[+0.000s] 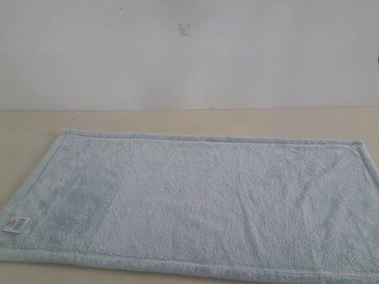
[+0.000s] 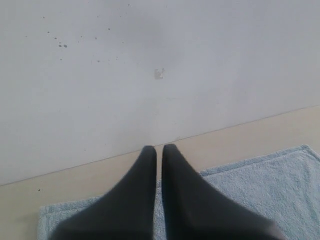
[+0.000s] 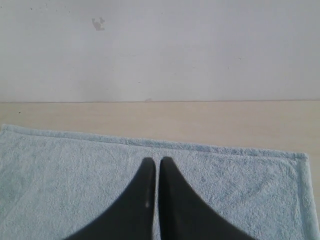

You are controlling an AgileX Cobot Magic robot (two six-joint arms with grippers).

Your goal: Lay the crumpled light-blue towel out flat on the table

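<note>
The light-blue towel (image 1: 201,201) lies spread out flat on the beige table (image 1: 177,121), its hemmed border showing along the far and near edges and its white label (image 1: 16,224) at the near left corner. Neither gripper shows in the exterior view. In the left wrist view my left gripper (image 2: 159,148) is shut, held above the towel (image 2: 270,185) near its far edge, with nothing between the black fingers. In the right wrist view my right gripper (image 3: 157,161) is also shut and empty, above the towel (image 3: 60,175).
A white wall (image 1: 189,53) rises behind the table's far edge, with a small mark (image 1: 184,28) on it. A strip of bare table (image 3: 200,125) runs between the towel and the wall.
</note>
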